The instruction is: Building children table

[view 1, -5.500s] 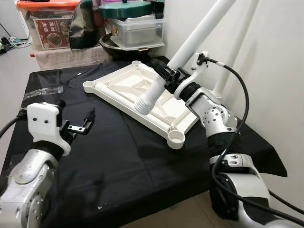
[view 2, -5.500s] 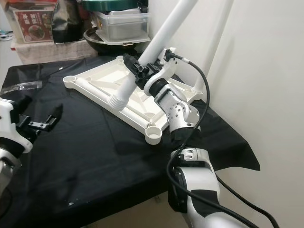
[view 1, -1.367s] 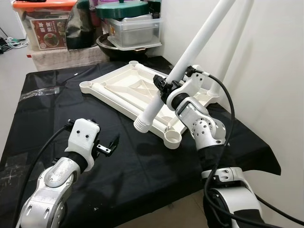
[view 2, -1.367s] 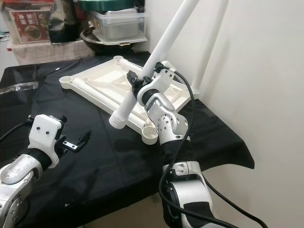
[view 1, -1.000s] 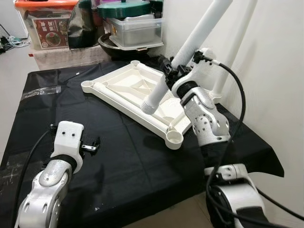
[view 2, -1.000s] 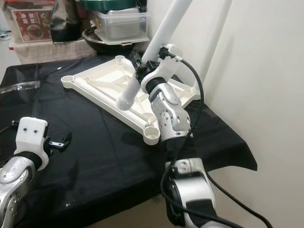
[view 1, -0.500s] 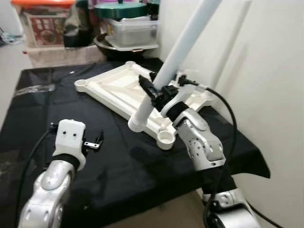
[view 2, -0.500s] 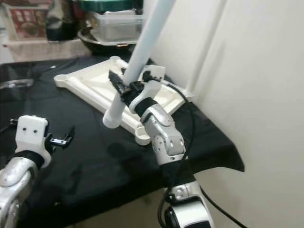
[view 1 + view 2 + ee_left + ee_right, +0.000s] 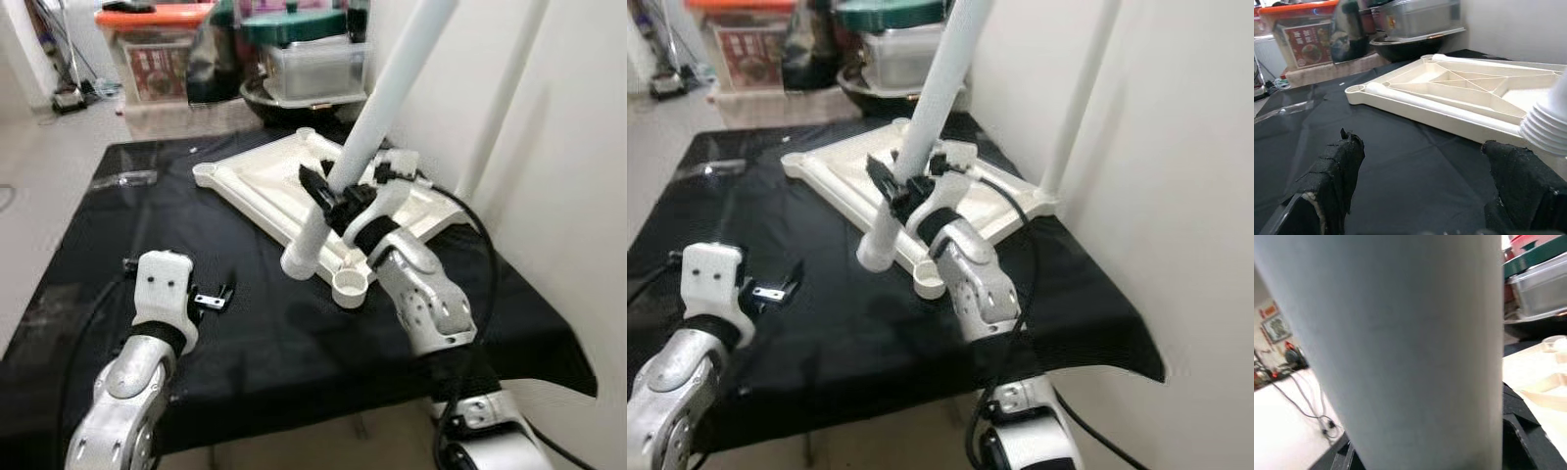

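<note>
Storage boxes (image 9: 162, 54) behind upturned tabletop (image 9: 265, 181).

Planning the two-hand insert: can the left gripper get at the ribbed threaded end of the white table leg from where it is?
Probably yes. The left gripper hovers open over bare black cloth, nothing between it and the ribbed threaded end of the white table leg, which the right gripper holds tilted above the cream tabletop panel.
</note>
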You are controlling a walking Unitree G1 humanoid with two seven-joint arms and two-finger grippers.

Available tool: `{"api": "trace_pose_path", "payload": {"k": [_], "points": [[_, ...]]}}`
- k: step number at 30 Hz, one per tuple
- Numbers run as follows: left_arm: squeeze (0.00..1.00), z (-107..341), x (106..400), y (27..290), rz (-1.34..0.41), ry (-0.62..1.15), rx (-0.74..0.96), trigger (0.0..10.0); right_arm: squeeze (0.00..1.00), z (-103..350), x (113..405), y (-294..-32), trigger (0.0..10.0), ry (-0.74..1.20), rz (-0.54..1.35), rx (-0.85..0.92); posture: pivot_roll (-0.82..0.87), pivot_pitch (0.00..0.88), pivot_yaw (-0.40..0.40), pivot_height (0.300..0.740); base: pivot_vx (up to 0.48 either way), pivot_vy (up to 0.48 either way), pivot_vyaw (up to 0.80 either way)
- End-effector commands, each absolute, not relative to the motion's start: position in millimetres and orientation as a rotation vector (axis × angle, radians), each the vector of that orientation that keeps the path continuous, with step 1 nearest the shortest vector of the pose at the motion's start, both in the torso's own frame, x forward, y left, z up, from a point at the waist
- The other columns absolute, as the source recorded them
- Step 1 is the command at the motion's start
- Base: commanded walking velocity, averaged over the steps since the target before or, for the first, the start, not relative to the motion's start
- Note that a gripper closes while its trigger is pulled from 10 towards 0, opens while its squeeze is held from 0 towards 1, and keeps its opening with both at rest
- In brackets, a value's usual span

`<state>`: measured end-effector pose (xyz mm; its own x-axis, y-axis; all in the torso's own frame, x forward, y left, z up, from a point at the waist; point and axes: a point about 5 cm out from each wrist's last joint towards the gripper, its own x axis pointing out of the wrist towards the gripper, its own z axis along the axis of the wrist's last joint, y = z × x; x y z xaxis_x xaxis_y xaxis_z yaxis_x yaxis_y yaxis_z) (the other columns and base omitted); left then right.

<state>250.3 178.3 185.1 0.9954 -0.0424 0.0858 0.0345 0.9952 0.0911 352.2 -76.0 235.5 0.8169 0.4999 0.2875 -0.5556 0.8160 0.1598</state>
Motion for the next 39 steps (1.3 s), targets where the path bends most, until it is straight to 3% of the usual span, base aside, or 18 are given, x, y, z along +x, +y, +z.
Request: {"api": "trace_pose_path", "payload": {"k": [1, 6, 14, 30, 39], "points": [[0.00, 183.9, 253.2, 182.4, -0.013, -0.088, 0.063, 10.0, 0.00, 238.9, 353.3, -75.4, 10.0, -0.264, 0.557, 0.218, 0.07, 0.000, -0.056, 0.740, 0.000, 0.000, 0.00], [0.00, 185.9, 254.5, 183.9, 0.002, -0.107, 0.042, 10.0, 0.00, 237.9, 353.6, -75.6, 10.0, -0.263, 0.551, 0.195, 0.07, 0.000, -0.056, 0.740, 0.115, 0.000, 0.00], [0.00, 188.1, 254.3, 181.8, -0.004, -0.125, 0.023, 10.0, 0.00, 239.7, 354.4, -76.6, 10.0, -0.272, 0.542, 0.189, 0.07, 0.000, -0.057, 0.740, 0.324, 0.000, 0.80], [0.00, 188.6, 252.9, 170.9, -0.080, -0.149, 0.031, 10.0, 0.00, 235.1, 360.6, -80.8, 10.0, -0.253, 0.498, 0.161, 0.07, 0.000, -0.065, 0.740, 0.041, 0.000, 0.00], [0.00, 187.0, 253.5, 167.5, -0.087, -0.144, 0.001, 10.0, 0.00, 238.9, 360.6, -83.4, 10.0, -0.275, 0.554, 0.113, 0.06, 0.000, -0.064, 0.740, 0.000, -0.275, 0.00]]}}
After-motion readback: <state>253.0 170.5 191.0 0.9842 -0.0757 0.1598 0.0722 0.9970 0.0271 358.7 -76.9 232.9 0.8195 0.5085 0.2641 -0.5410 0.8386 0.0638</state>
